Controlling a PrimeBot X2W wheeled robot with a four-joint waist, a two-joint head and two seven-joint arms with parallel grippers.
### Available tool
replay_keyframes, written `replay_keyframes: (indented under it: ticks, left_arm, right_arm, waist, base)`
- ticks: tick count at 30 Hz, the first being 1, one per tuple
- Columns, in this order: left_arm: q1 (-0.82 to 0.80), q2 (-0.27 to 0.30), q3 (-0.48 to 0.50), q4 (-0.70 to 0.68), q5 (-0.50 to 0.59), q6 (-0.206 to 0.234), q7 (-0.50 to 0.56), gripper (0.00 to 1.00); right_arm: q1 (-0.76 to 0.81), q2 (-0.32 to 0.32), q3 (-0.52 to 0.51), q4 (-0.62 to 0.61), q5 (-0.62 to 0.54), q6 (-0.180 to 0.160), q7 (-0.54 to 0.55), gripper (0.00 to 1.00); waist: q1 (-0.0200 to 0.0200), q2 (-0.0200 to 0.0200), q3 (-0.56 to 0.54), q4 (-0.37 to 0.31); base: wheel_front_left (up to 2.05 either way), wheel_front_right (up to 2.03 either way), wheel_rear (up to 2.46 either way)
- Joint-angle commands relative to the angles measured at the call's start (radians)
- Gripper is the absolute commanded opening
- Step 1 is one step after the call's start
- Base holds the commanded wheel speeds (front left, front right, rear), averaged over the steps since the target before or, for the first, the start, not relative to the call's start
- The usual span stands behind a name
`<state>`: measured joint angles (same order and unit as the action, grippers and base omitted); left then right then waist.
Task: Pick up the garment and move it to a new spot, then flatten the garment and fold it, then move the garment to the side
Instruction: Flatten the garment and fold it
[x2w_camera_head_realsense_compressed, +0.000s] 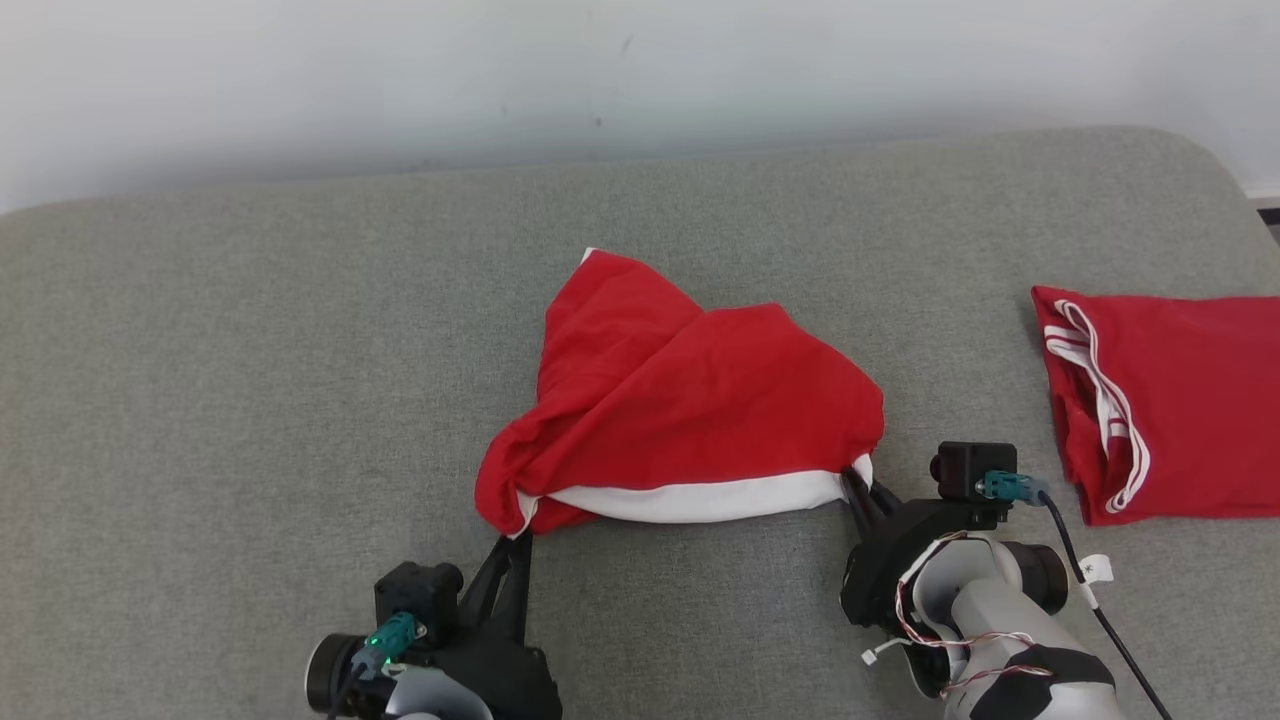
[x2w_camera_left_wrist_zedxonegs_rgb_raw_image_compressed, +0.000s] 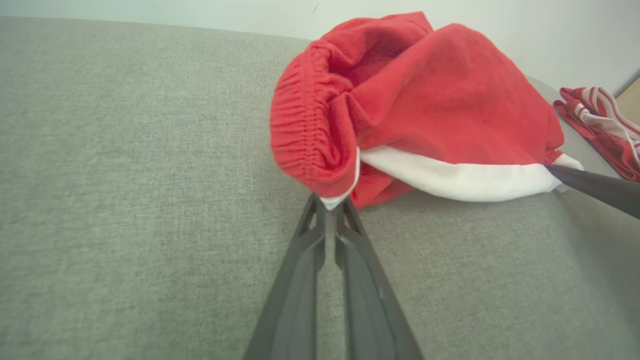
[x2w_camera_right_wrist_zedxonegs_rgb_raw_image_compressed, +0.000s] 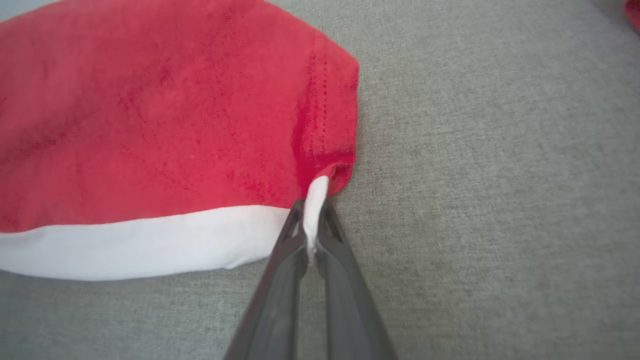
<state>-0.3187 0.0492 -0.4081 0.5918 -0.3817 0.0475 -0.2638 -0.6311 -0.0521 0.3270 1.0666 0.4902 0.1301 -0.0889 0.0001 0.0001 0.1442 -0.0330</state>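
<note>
Garment (x2w_camera_head_realsense_compressed: 690, 400) bunched | L gripper (x2w_camera_head_realsense_compressed: 519, 542) pinches hem | R gripper (x2w_camera_head_realsense_compressed: 857, 479) ditto

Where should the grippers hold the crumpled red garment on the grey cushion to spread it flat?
By the two ends of its white band, coming in low from the robot's side. That band is the one straight, exposed edge of the red garment; the rest is bunched. The left gripper and right gripper are shut on those ends; pulling apart should tension it.
</note>
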Motion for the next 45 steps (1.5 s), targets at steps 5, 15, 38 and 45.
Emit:
replay_keyframes:
  ticks: [5,15,38,45]
  left_arm:
    - [0.006,0.002,0.018,-0.096,-0.03,-0.029,0.0,0.0]
    - [-0.07,0.002,0.048,-0.218,-0.089,-0.088,0.009,0.0]
    - [-0.951,0.155,0.304,-0.226,-0.235,-0.019,0.29,0.0]
    - [-1.118,0.138,0.344,-0.207,-0.239,-0.058,0.116,0.0]
  right_arm:
    - [0.004,0.002,0.003,-0.058,0.048,0.0,-0.067,0.0]
    - [-0.018,-0.068,-0.027,-0.263,0.039,0.0,-0.088,0.0]
    - [-0.797,-0.014,-0.162,-0.36,-0.004,0.0,-0.005,0.0]
    - [-0.97,-0.004,-0.214,-0.335,-0.044,0.0,-0.171,0.0]
  waist:
    - [-0.0001,-0.0001,-0.036,-0.002]
    - [-0.0001,-0.0001,-0.075,-0.003]
    - [-0.0001,-0.0001,0.484,-0.165]
    - [-0.0001,-0.0001,0.57,-0.141]
  base:
    - [0.0,0.0,0.0]
    - [0.0,0.0,0.0]
    - [0.0,0.0,0.0]
    - [0.0,0.0,0.0]
